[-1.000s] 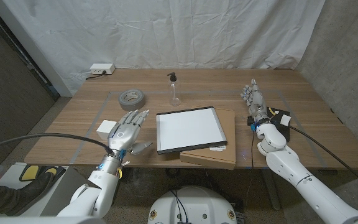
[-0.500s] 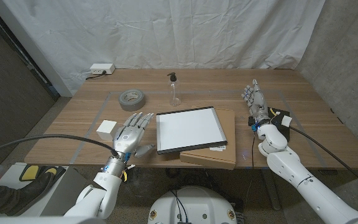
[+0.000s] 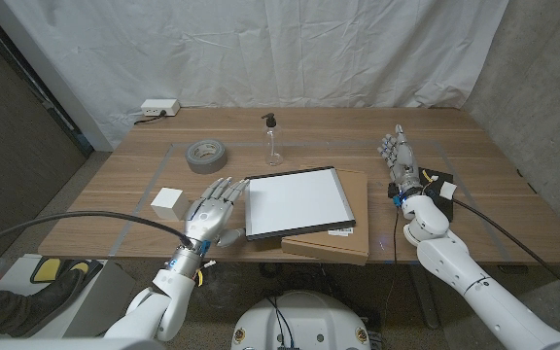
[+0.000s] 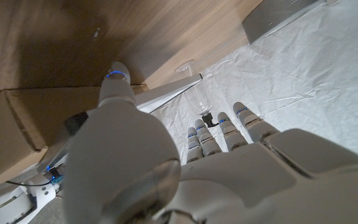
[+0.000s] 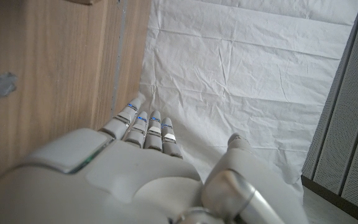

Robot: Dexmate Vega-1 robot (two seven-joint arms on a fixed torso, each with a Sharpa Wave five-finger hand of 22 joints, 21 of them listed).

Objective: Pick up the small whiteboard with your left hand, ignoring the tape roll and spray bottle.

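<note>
The small whiteboard (image 3: 296, 201), white with a black frame, lies on a flat cardboard box (image 3: 343, 233) at the table's middle. My left hand (image 3: 214, 208) is just left of its left edge, fingers spread, holding nothing; whether it touches the frame I cannot tell. In the left wrist view that hand (image 4: 185, 174) has the whiteboard's edge (image 4: 166, 94) just beyond its thumb. My right hand (image 3: 398, 157) stands with fingers straight at the table's right, away from the board. The grey tape roll (image 3: 207, 154) and the clear spray bottle (image 3: 273, 142) stand behind the board.
A small white block (image 3: 168, 200) sits left of my left hand. A black item (image 3: 439, 187) lies by my right wrist. A white power strip (image 3: 157, 108) is at the far left corner. Bare wood (image 3: 358, 136) stretches across the back of the table.
My left hand has moved right and slightly nearer, from beside the white block to the whiteboard's left edge. The right hand has stayed still.
</note>
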